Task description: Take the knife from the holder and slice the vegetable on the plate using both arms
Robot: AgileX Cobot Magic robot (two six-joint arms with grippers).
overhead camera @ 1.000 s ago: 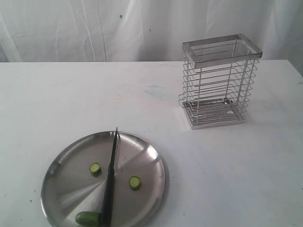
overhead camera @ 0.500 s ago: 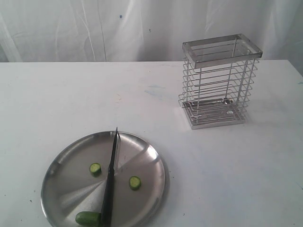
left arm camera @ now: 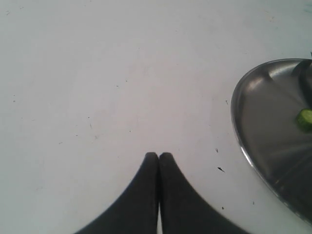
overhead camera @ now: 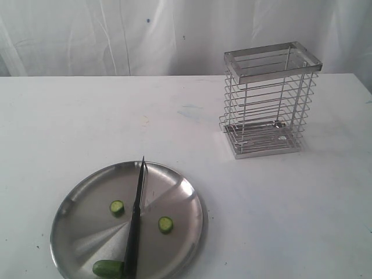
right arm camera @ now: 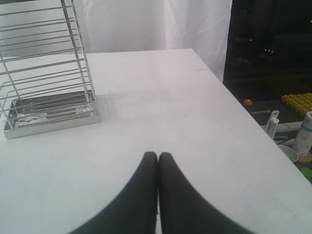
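The knife (overhead camera: 135, 224) lies across the steel plate (overhead camera: 81, 204), blade tip pointing to the far rim. Two round green slices (overhead camera: 117, 207) (overhead camera: 166, 224) flank it, and the uncut end of the vegetable (overhead camera: 107, 268) rests by the handle at the near rim. The wire holder (overhead camera: 267, 100) stands with nothing in it at the back right. Neither arm shows in the exterior view. My left gripper (left arm camera: 159, 155) is shut over bare table beside the plate (left arm camera: 253, 126), where one slice (left arm camera: 305, 119) shows. My right gripper (right arm camera: 158, 154) is shut over bare table near the holder (right arm camera: 46, 78).
White table with a white curtain behind it. In the right wrist view the table's edge (right arm camera: 243, 114) runs close by, with clutter on the floor beyond, including a yellow object (right arm camera: 297, 101) and small bottles (right arm camera: 306, 136).
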